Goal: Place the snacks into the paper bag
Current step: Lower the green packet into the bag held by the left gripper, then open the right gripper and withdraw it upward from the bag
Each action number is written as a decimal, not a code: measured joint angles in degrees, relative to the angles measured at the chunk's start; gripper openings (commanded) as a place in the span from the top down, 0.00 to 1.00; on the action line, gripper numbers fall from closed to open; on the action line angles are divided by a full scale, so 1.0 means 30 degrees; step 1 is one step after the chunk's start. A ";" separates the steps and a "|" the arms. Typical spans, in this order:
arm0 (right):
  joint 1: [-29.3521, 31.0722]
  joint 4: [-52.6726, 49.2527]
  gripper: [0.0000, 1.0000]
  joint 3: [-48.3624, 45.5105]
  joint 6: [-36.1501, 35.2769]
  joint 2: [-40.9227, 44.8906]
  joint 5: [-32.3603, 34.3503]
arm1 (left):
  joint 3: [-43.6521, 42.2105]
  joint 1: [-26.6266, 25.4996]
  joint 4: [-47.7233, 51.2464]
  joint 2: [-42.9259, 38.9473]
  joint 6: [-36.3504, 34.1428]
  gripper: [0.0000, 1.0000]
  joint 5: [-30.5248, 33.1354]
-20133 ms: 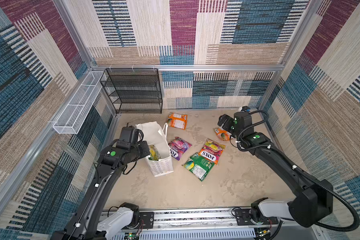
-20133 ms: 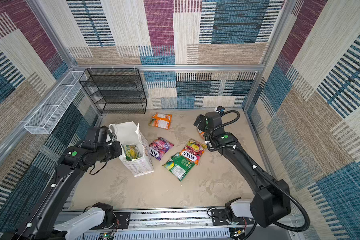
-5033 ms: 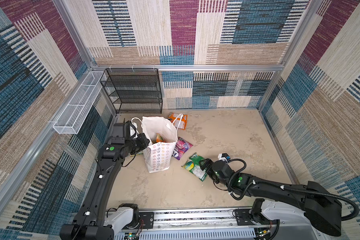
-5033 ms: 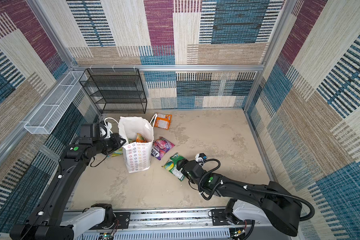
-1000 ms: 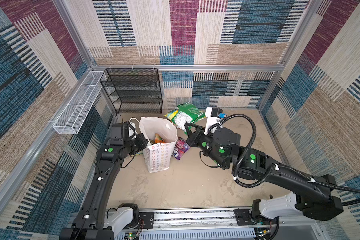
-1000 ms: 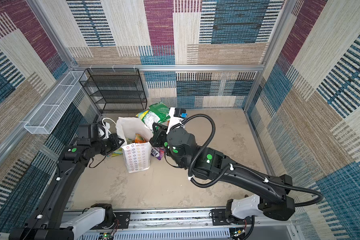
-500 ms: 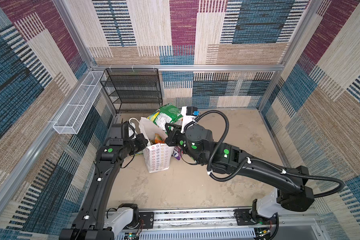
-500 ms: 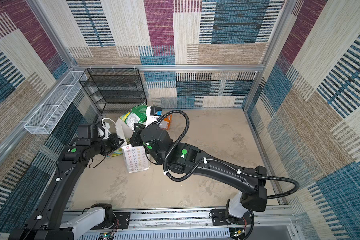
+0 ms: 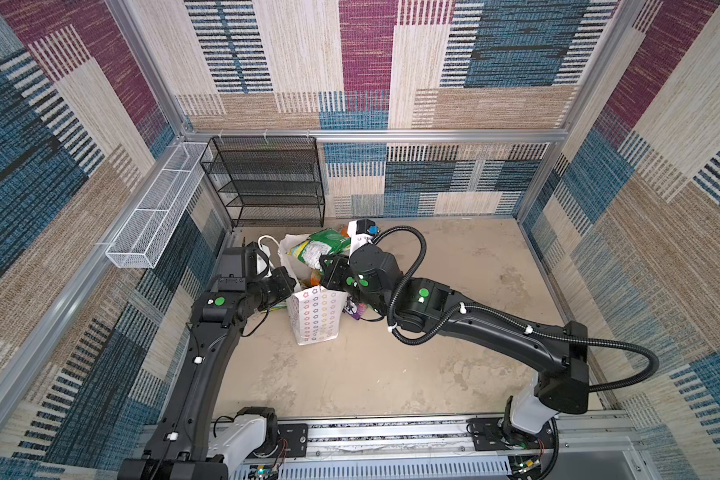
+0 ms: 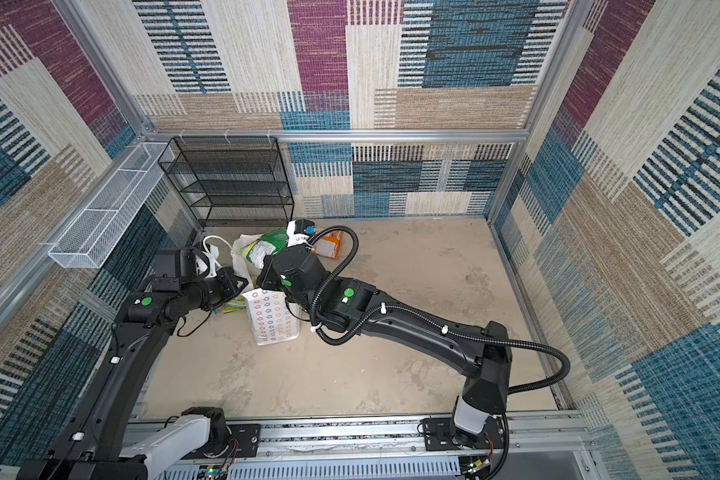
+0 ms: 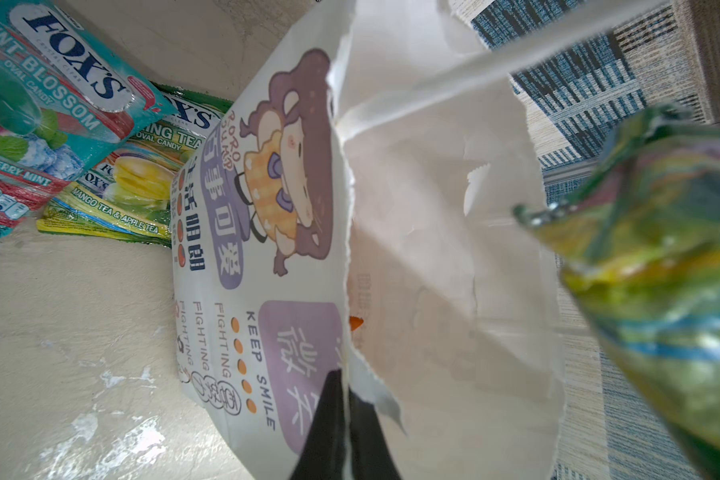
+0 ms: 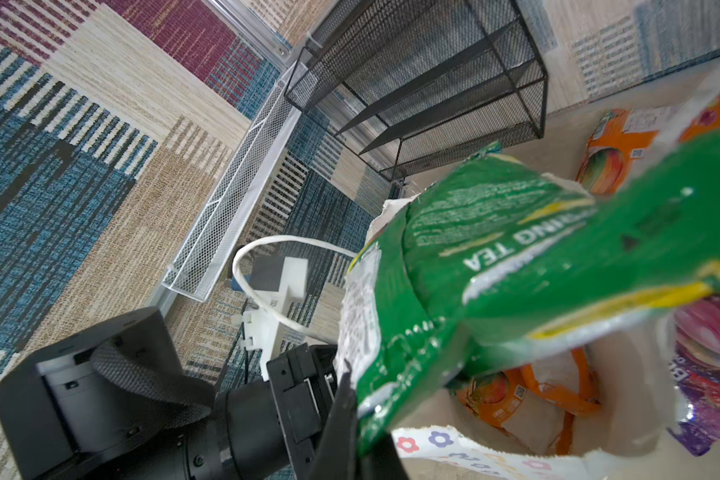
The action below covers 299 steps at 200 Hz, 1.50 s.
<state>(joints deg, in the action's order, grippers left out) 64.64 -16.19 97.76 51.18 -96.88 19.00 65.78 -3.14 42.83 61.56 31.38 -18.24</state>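
Left jaws clench the paper bag (image 9: 316,316) at its rim. Right jaws grasp a green packet (image 9: 324,247) over that bag

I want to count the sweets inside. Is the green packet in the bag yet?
Not yet. The green packet hangs above the open bag; an orange packet already lies inside.

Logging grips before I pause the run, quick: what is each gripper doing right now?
Left gripper: closed, pinching the paper bag by its rim.
Right gripper: closed, holding the green packet over the bag's mouth.
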 measured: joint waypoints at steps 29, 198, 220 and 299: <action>-0.0503 0.0124 1.00 0.0044 0.0678 -0.0736 -0.0787 | 0.0000 0.0000 0.0000 -0.0022 0.0000 1.00 0.0000; -0.1588 -0.0022 0.97 0.1537 0.2295 -0.3599 -0.1982 | 0.0000 0.0036 0.0000 -0.0073 0.0000 1.00 0.0007; -0.1574 -0.0029 0.97 0.1727 0.2419 -0.3818 -0.2055 | 0.0000 0.0036 0.0000 -0.0095 0.0000 1.00 0.0015; -0.1552 0.0007 0.65 0.3213 0.2339 -0.4860 -0.3359 | 0.0000 0.0022 0.0000 -0.0146 0.0007 1.00 -0.0044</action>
<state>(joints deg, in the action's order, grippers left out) 59.99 -16.16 107.39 58.19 -111.46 8.93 65.78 -3.07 42.83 61.12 31.40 -18.37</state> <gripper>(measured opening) 0.302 0.069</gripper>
